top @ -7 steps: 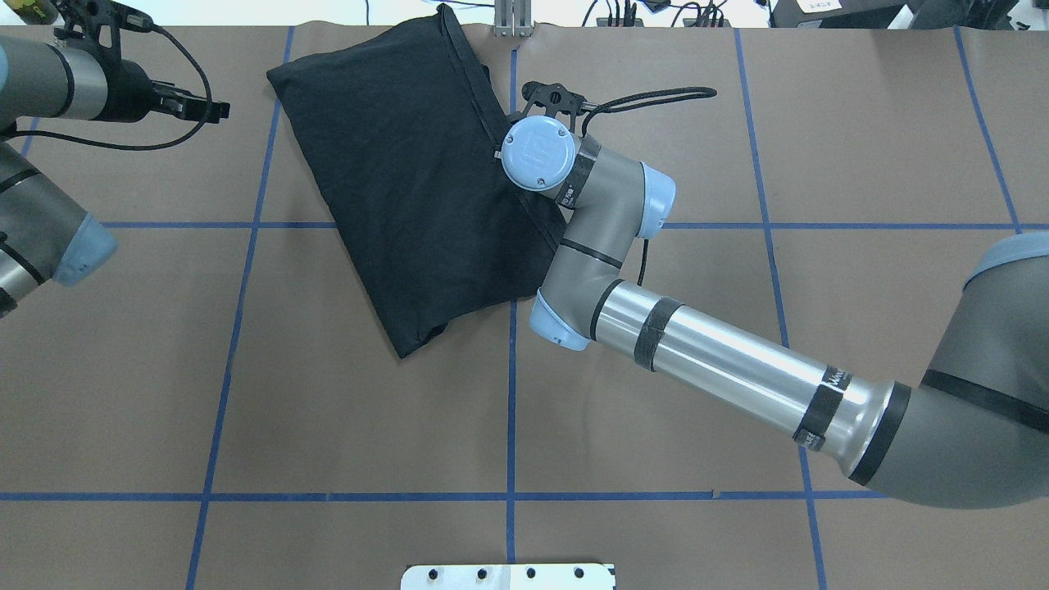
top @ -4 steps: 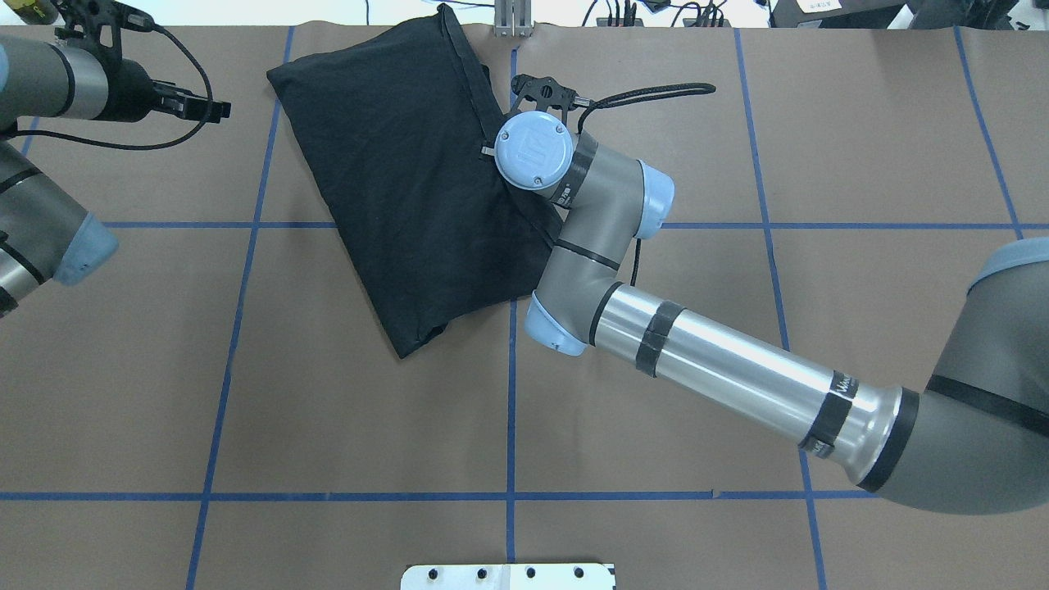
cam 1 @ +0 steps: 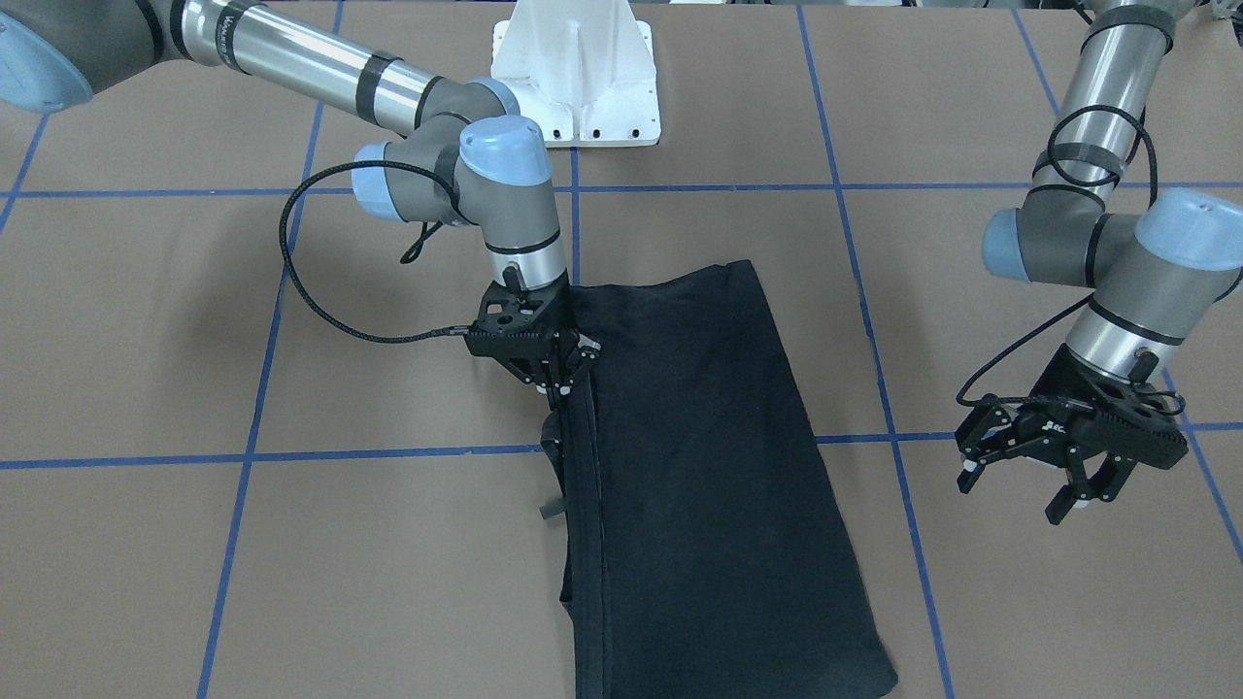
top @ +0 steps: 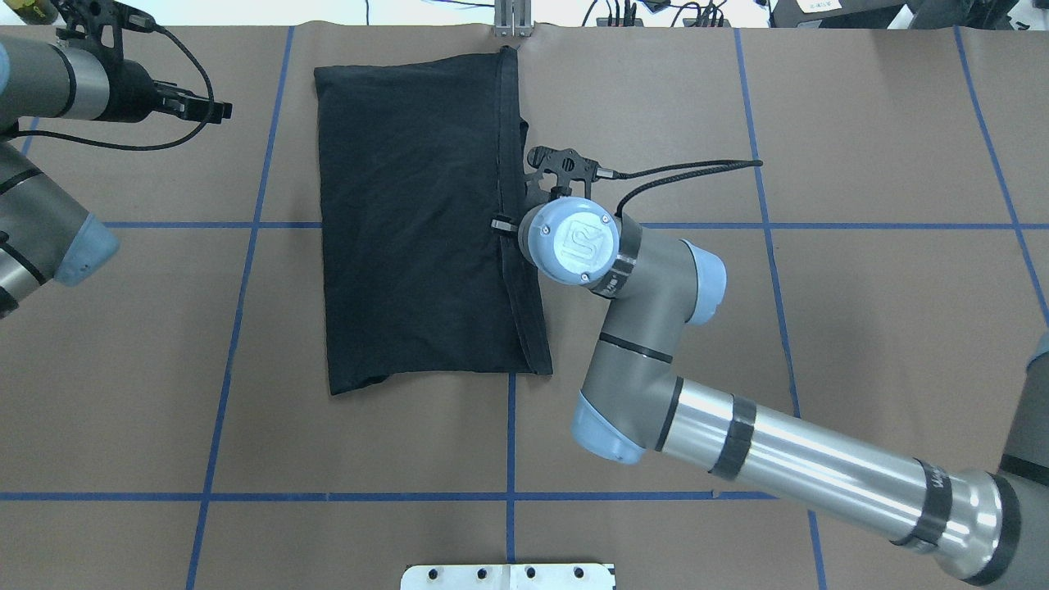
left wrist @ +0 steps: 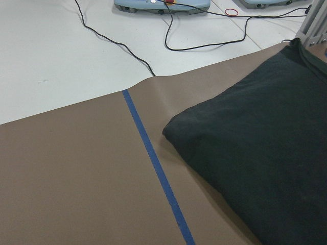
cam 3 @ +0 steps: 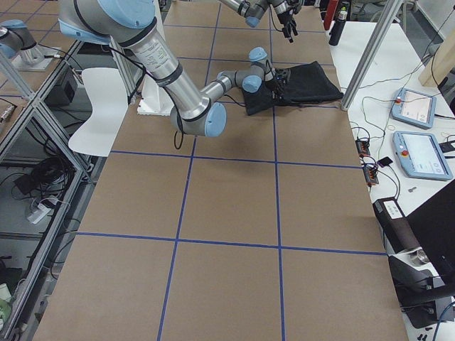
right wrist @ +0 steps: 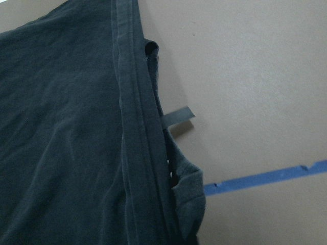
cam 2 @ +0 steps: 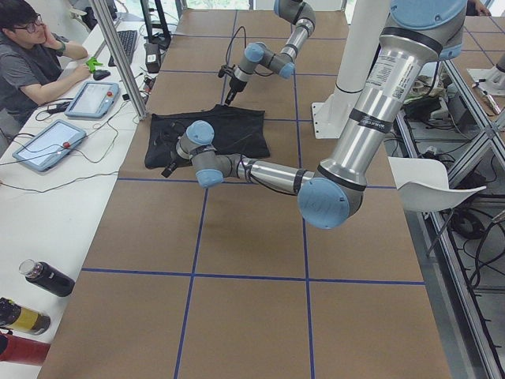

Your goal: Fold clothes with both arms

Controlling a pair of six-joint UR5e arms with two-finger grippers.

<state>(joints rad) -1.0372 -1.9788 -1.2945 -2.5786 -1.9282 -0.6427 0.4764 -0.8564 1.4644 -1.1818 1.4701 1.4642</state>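
Note:
The black T-shirt [top: 418,246] lies folded in a rectangle, plain side up, square with the tape grid on the far left-centre of the table; it also shows in the front view [cam 1: 709,485]. My right gripper [cam 1: 560,381] points down at the shirt's hemmed right edge, fingers pinched together on it. From overhead its wrist cap hides it and only one fingertip [top: 500,223] shows. My left gripper [cam 1: 1020,485] is open and empty, hanging above the table left of the shirt, apart from it [top: 201,106]. The chest graphic is hidden.
The white pedestal [cam 1: 578,68] stands at the robot's side. Blue tape lines [top: 510,426] grid the brown table. A metal post [top: 512,16] stands at the far edge. Tablets [cam 2: 95,99], cables and a seated operator [cam 2: 31,55] are beyond that edge.
My right gripper moved toward the robot and slightly right, and the shirt swung from lying diagonally to lying square with the grid. The left arm has barely moved.

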